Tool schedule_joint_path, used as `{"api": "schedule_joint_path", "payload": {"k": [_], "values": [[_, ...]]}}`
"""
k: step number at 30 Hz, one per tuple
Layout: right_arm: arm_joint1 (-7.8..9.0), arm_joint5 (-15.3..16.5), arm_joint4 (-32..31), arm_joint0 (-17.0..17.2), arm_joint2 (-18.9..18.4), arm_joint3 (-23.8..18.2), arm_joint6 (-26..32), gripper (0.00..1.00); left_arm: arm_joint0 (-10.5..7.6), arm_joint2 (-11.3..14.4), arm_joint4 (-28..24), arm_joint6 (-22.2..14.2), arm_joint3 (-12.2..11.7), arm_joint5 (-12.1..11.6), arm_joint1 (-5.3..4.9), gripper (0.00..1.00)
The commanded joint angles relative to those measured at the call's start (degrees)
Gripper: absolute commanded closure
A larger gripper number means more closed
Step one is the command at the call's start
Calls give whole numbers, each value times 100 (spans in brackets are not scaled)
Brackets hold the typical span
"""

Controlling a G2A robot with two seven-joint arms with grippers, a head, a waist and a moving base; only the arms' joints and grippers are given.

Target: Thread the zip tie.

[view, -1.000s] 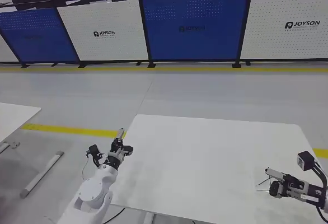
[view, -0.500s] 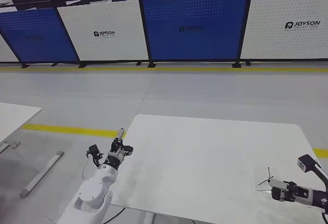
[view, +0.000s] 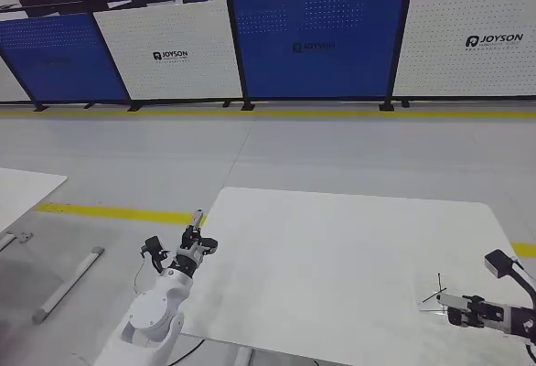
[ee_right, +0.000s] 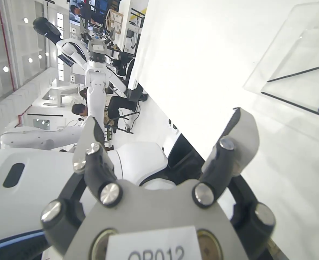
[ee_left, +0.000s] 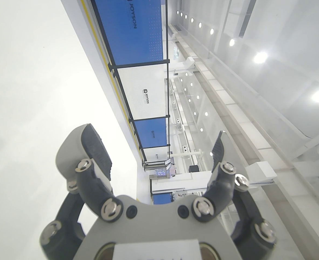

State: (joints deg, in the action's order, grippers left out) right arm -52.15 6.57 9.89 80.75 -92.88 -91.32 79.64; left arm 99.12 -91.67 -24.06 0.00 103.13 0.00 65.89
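Observation:
Three thin black zip ties (ee_right: 297, 74) lie on a clear flat tray (ee_right: 284, 41) on the white table (ee_right: 203, 41). From above, the zip ties (view: 434, 291) are small dark lines near the table's front right. My right gripper (ee_right: 166, 128) is open and holds nothing. It sits just beside the ties, toward the table's front edge, and is the gripper (view: 443, 299) low at the right in the top view. My left gripper (ee_left: 156, 144) is open too and empty. It is held at the table's left edge (view: 196, 219), far from the ties.
The white table (view: 341, 256) is bare across its middle and back. A second white table (view: 3, 197) stands off to the left across the floor. Blue and white panels line the far side of the room.
My right arm drew back toward the table's front right edge, leaving the zip ties uncovered just ahead of its fingers. The left arm has not moved.

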Motion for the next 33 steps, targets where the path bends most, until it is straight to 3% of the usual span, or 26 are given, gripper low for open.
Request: {"api": "schedule_joint_path", "payload": {"k": [1,8,16,26,33], "values": [[6,-37,180,-9,-59,142,0,0,0,0,0,0,0,0,0,0],[194,-122,444,-162,-288,741,0,0,0,0,0,0,0,0,0,0],[287,-796,-174,-851,334,1473,0,0,0,0,0,0,0,0,0,0],[287,-796,-174,-851,334,1473,0,0,0,0,0,0,0,0,0,0],[330,-845,-454,-1007,414,1718,0,0,0,0,0,0,0,0,0,0]]}}
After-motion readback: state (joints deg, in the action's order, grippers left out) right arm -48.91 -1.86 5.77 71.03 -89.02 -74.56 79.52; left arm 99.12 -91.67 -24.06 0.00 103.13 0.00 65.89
